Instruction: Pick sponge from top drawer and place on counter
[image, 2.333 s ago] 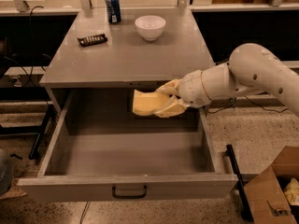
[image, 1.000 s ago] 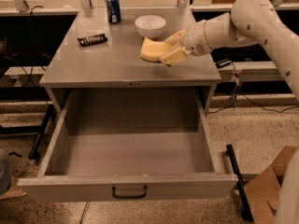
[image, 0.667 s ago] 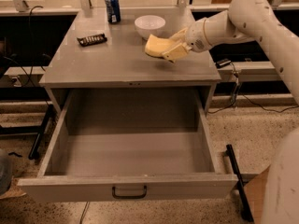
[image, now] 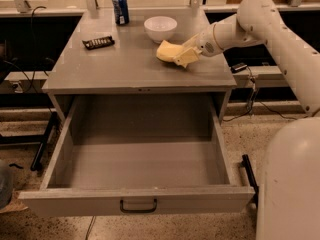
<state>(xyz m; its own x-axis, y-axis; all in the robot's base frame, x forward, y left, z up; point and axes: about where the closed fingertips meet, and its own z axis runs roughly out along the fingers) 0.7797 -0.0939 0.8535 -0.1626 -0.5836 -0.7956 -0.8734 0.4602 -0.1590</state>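
High front view looking down, end effector (image: 183,57) over counter (image: 120,66)

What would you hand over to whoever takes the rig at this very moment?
Gripper: over the right part of the counter, jaws opening to release the sponge.
Sponge: low over the counter, just in front of the white bowl; contact with the surface unclear.
Top drawer: pulled open, no sponge inside.
Done: sponge out of the drawer.
Left: finish releasing it, withdraw.
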